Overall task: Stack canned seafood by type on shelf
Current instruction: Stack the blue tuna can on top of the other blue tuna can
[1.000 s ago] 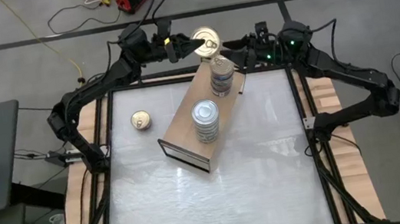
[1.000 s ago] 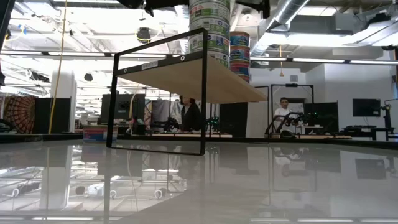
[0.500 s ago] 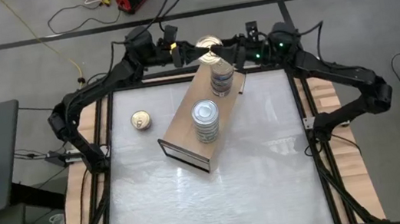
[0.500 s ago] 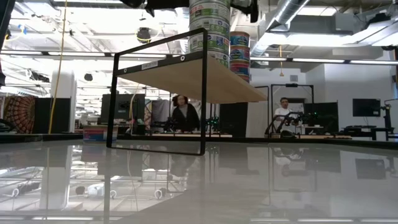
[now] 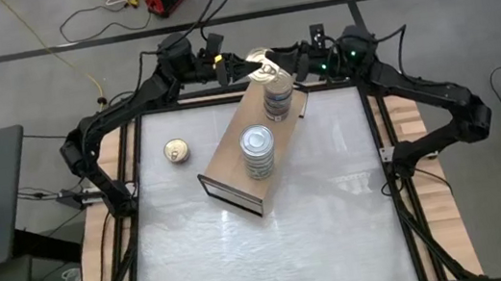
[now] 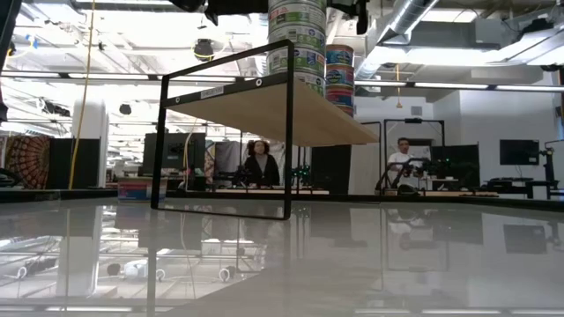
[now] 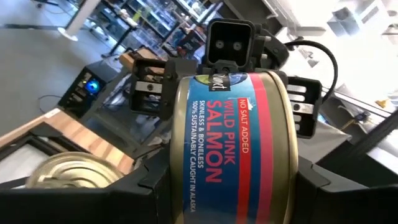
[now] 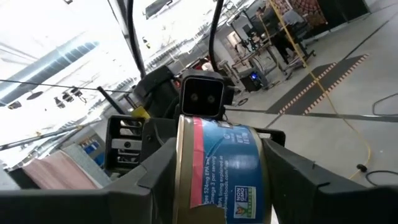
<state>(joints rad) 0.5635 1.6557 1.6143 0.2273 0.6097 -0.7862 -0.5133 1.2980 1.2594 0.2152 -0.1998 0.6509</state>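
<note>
- Left of centre in the high view, a lone gold-lidded tin (image 5: 175, 150) sits on the white table (image 5: 337, 207).
- At centre, the tan shelf (image 5: 234, 162) lies diagonally, carrying a silver-lidded stack (image 5: 258, 149) and, toward the top of the frame, a second stack (image 5: 278, 96).
- At top centre, the left gripper (image 5: 245, 63) is clamped on a salmon tin (image 5: 263, 62) held above the second stack.
- Just right of it, the right gripper (image 5: 281, 63) has its fingers against the same tin's sides.
</note>
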